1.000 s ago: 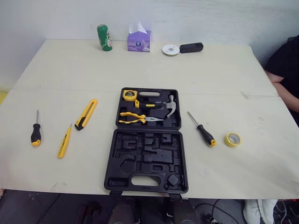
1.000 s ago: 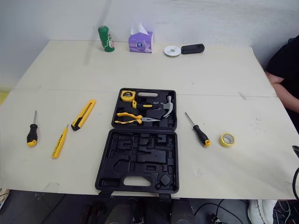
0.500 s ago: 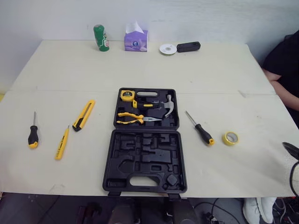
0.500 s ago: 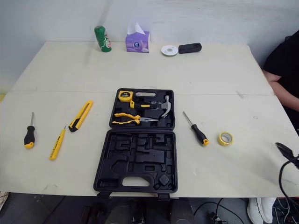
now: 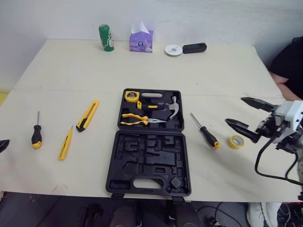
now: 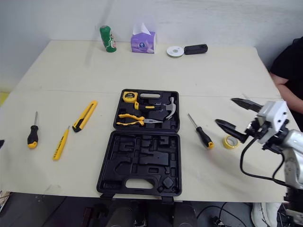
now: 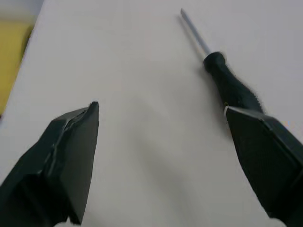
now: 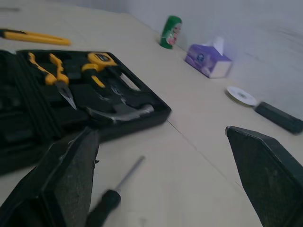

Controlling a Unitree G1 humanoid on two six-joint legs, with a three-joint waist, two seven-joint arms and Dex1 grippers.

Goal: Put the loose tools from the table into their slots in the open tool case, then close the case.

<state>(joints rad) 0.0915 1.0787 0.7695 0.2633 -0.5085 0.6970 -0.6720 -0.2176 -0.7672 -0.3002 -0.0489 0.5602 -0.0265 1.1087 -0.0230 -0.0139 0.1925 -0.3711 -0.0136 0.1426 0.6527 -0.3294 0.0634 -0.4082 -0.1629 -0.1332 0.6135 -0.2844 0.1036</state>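
Tape [image 6: 230,142] partly hidden behind right jaws, spread empty; left jaws spread, mostly cropped.

I see a wide cream-coloured rectangular table [image 5: 66,66] set against a plain white wall [image 5: 227,19] — evenly lit — with dark floor [image 5: 42,210] below its near edge.

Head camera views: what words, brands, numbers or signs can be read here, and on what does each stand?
No text can be read as words.
On the green can: light print, too small to read.
On the purple tissue box: dark round label, blurred.
On the yellow tape measure: dark label, too small to read.
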